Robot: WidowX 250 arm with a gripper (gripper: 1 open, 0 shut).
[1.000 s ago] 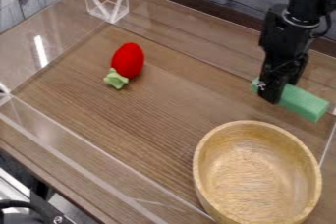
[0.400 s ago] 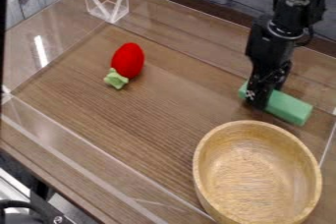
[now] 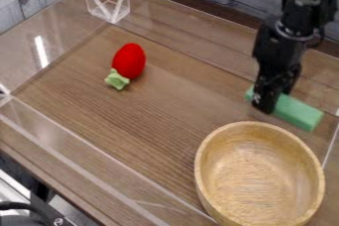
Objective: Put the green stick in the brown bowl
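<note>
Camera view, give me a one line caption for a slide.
Black gripper pointing down, closed on one end of the green stick beside the brown bowl, red strawberry toy across the table.

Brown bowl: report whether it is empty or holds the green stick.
Empty. The brown bowl shows only bare wood inside; the green stick is held in the gripper beyond its rim.

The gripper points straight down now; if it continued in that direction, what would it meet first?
Most likely the green stick: the gripper is already down at its left end, apparently closed on it. Beneath the stick lies only the wooden table.
</note>
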